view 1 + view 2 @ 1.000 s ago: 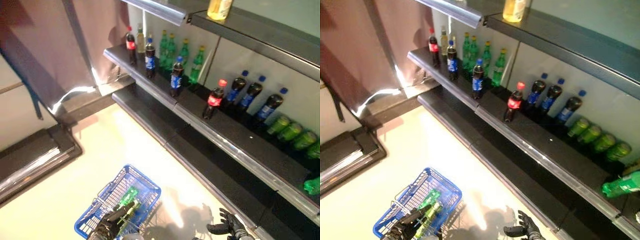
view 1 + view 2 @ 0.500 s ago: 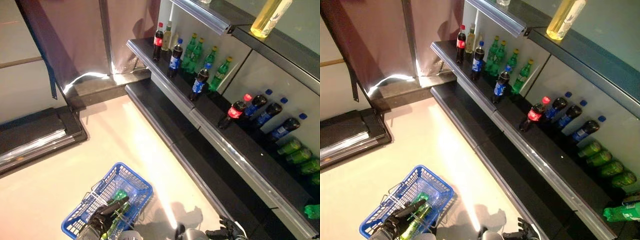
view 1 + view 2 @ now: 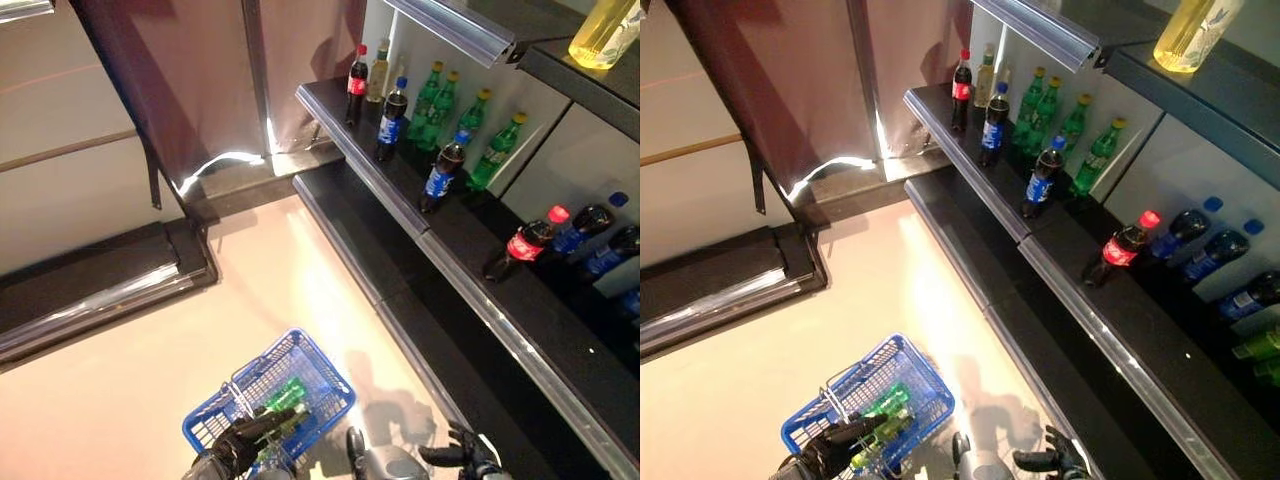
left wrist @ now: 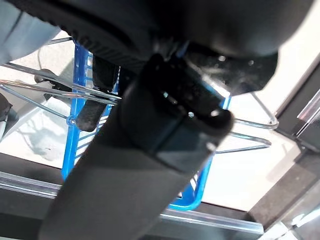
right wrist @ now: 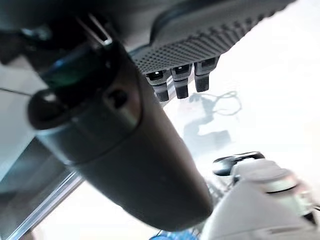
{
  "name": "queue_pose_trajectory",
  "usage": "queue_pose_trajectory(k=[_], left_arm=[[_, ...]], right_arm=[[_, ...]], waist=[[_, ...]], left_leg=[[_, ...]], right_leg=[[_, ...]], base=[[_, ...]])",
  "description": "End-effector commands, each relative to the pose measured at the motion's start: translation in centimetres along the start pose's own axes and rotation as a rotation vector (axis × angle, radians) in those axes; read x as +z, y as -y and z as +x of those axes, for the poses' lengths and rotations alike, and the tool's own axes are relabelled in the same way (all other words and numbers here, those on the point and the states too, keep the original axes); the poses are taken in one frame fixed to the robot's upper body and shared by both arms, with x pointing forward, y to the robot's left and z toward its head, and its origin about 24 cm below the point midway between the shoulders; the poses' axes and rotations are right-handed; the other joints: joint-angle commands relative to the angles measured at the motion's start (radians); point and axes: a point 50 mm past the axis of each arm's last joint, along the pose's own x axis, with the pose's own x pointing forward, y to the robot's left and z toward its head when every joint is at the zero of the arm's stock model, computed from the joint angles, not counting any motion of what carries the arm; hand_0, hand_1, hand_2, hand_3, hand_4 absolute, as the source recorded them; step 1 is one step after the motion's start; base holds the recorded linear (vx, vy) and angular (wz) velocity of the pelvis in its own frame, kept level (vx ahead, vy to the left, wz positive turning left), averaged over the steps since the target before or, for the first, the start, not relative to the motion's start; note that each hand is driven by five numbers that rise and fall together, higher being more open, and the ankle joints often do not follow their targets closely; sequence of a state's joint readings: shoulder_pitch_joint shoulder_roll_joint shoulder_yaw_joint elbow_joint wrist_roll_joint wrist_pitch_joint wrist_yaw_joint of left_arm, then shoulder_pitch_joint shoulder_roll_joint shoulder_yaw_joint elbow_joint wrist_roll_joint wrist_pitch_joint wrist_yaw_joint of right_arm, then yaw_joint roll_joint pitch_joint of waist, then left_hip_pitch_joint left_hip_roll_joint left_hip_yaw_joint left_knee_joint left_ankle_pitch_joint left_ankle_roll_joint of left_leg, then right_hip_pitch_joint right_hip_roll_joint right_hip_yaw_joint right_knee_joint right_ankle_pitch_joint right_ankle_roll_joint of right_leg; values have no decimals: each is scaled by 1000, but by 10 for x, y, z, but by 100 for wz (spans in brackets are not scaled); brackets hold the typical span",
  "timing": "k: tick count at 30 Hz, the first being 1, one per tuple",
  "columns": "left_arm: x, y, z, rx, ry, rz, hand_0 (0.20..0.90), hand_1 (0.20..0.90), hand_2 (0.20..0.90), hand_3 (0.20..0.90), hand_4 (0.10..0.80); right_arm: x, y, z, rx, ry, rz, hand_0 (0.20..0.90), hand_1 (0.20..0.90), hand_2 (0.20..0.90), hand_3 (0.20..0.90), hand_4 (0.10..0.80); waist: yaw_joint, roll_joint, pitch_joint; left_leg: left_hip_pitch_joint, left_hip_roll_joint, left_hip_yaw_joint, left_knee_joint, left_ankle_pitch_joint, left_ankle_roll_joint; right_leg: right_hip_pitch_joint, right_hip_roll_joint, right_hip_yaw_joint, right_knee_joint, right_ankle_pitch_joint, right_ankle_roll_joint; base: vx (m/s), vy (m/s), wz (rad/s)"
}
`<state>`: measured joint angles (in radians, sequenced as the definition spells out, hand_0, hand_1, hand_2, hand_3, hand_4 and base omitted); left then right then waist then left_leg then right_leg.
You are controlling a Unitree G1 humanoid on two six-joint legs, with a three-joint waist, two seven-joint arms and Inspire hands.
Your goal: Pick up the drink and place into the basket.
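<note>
The blue basket [image 3: 300,375] hangs low at the left, with green drinks [image 3: 287,395] lying in it. My left hand [image 3: 245,445] is shut on its thin wire handles [image 4: 45,85]; the basket also shows in the right eye view [image 3: 902,372]. My right hand [image 3: 462,458] is low at the right near the shelf base, its fingers straight and holding nothing. On the shelf [image 3: 400,205] stand dark cola bottles with blue labels [image 3: 437,178], two with red caps and red labels [image 3: 522,243], and green bottles [image 3: 470,120].
A lower black ledge [image 3: 350,235] runs under the shelf. A yellow bottle [image 3: 610,25] stands on the upper shelf. A dark curtain [image 3: 190,80] and a black floor rail [image 3: 90,290] lie at the left. Pale floor [image 3: 120,390] spreads around the basket.
The camera has swung, so the shelf and bottles sit further right in the views. The basket hangs on in my left hand and the right hand stays low and empty.
</note>
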<state>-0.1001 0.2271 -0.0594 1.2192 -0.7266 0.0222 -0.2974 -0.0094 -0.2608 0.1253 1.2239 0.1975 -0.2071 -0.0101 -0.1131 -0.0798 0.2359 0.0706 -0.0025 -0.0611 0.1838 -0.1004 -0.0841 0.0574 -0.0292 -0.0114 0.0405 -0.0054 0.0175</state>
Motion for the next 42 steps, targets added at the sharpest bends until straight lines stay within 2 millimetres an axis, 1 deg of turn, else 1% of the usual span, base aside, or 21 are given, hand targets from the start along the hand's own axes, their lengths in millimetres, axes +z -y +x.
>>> queue_pose_trajectory(k=[1, 4, 5, 7, 9, 11, 13, 16, 20, 21, 23, 25, 28, 29, 31, 33, 34, 35, 36, 39, 42], left_arm=[[29, 11, -1, -147, 145, 57, 300, 300, 300, 200, 100], [32, 13, -1, -150, 151, 46, 300, 300, 300, 200, 100], [33, 13, -1, -151, 158, 36, 300, 300, 300, 200, 100], [31, 12, -2, -152, 167, 12, 300, 300, 300, 200, 100], [25, 9, -4, -154, 165, -10, 300, 300, 300, 200, 100], [19, 6, -5, -160, 160, -21, 300, 300, 300, 200, 100], [17, 6, -5, -174, 152, -34, 300, 300, 300, 200, 100], [25, 7, -5, -190, 162, -24, 300, 300, 300, 200, 100], [50, 16, 0, -186, 201, 3, 300, 300, 300, 200, 100], [55, 20, 2, -191, 213, 14, 300, 300, 300, 200, 100], [56, 23, 2, -190, 215, 24, 300, 300, 300, 200, 100], [57, 20, 1, -173, 226, 13, 300, 300, 300, 200, 100], [56, 13, -1, -150, 223, 13, 300, 300, 300, 200, 100], [56, 11, -2, -142, 224, 8, 300, 300, 300, 200, 100], [57, 10, -2, -139, 227, 4, 300, 300, 300, 200, 100], [58, 10, -2, -137, 232, -2, 300, 300, 300, 200, 100], [57, 8, -2, -138, 235, -1, 300, 300, 300, 200, 100], [57, 6, -3, -135, 235, 2, 300, 300, 300, 200, 100], [56, 3, -4, -129, 235, -1, 300, 300, 300, 200, 100], [52, -3, -6, -118, 232, -4, 300, 300, 300, 200, 100], [52, -5, -6, -95, 242, -21, 300, 300, 300, 200, 100]], right_arm=[[-3, 38, -6, -79, 16, -53, 900, 900, 900, 900, 800], [0, 37, -4, -70, 19, -55, 900, 900, 900, 900, 800], [4, 34, -3, -57, 25, -77, 900, 900, 900, 900, 800], [8, 31, -1, -42, 29, -105, 900, 900, 900, 900, 800], [10, 30, 1, -43, 18, -127, 900, 900, 900, 900, 800], [6, 32, 0, -49, 0, -136, 900, 900, 900, 900, 800], [4, 35, -1, -51, -10, -145, 900, 900, 900, 900, 800], [-2, 30, -3, -33, -13, -121, 900, 900, 900, 900, 800], [-3, 16, -3, 11, 12, -110, 900, 900, 900, 900, 800], [0, 12, -2, 26, 20, -118, 900, 900, 900, 900, 800], [-1, 10, -2, 30, 18, -109, 900, 900, 900, 900, 800], [0, 7, -2, 42, 21, -114, 900, 900, 900, 900, 800], [1, 6, -1, 43, 21, -93, 900, 900, 900, 900, 800], [3, 8, 0, 37, 23, -82, 900, 900, 900, 900, 800], [4, 10, 0, 32, 24, -79, 900, 900, 900, 900, 800], [4, 12, 0, 19, 20, -73, 900, 900, 900, 900, 800], [3, 15, 0, 10, 12, -58, 900, 900, 900, 900, 800], [2, 16, 0, 6, 6, -53, 900, 900, 900, 900, 800], [2, 15, 0, 5, -3, -46, 900, 900, 900, 900, 800], [2, 17, 0, 12, -13, -52, 900, 900, 900, 900, 800], [2, 17, 2, 15, -35, -63, 900, 900, 900, 900, 800]], waist=[[23, 19, -83], [47, 19, -68], [60, 27, -60], [77, 45, -59], [104, 67, -56], [121, 71, -54], [131, 66, -60], [129, 50, -74], [114, 33, -84], [118, 33, -83], [128, 33, -83], [148, 28, -83], [151, 34, -78], [149, 37, -77], [142, 39, -75], [128, 40, -73], [108, 37, -71], [103, 35, -70], [103, 34, -69], [104, 35, -72], [88, 46, -85]], left_leg=[[-123, -22, 94, 477, 150, 17], [-197, -5, 100, 391, 113, 47], [-174, -11, 87, 237, 102, 52], [-146, -19, 38, -19, 94, 54], [-139, -19, -57, -192, 173, 35], [-173, -16, -82, -204, 204, 25], [-198, -28, -79, -157, 184, 36], [-180, -46, -50, -167, 164, 75], [-154, -42, -30, -213, 164, 99], [-137, -35, -19, -229, 162, 97], [-128, -35, -8, -238, 162, 98], [-107, -39, 18, -238, 145, 99], [-62, -25, 58, -240, 113, 103], [-52, -17, 82, -239, 104, 96], [-43, -8, 110, -239, 95, 86], [-36, -5, 131, -232, 80, 82], [-24, -3, 154, -228, 60, 76], [-14, -1, 168, -227, 48, 72], [4, 4, 199, -229, 36, 64], [35, 14, 242, -242, 27, 59], [41, 44, 267, -215, 26, 63]], right_leg=[[-87, 18, 31, 26, 55, 6], [-36, 30, 60, 26, 15, 3], [-15, 45, 88, 23, -4, 14], [5, 72, 138, 17, -21, 25], [33, 104, 192, 23, -47, 24], [70, 111, 241, 34, -76, 23], [88, 90, 254, 53, -104, 35], [85, 51, 230, 99, -105, 75], [-28, 34, 193, 225, -38, 113], [-61, 26, 138, 252, -31, 120], [-60, 15, 93, 252, -38, 121], [-54, -15, 6, 244, -29, 134], [-105, -51, -54, 275, 3, 150], [-106, -99, -81, 213, 23, 149], [-109, -148, -85, 134, 67, 151], [-121, -169, -62, 54, 98, 160], [-147, -184, -45, -10, 152, 167], [-159, -194, -59, -29, 178, 172], [-174, -208, -108, -42, 206, 179], [-163, -209, -162, -78, 210, 189], [-154, -174, -147, -30, 141, 173]], base=[[226, -113, 10], [218, 17, -39], [335, 187, -56], [351, 223, -69], [384, 229, -78], [385, 269, -89], [321, 284, -103], [206, 223, -118], [35, 130, -43], [27, 151, -35], [25, 96, -54], [56, 90, -64], [98, 42, -87], [98, -17, -101], [68, -39, -91], [98, -84, -53], [172, -170, -45], [222, -231, -51], [218, -221, -57], [172, -178, -35], [234, -334, -12]])
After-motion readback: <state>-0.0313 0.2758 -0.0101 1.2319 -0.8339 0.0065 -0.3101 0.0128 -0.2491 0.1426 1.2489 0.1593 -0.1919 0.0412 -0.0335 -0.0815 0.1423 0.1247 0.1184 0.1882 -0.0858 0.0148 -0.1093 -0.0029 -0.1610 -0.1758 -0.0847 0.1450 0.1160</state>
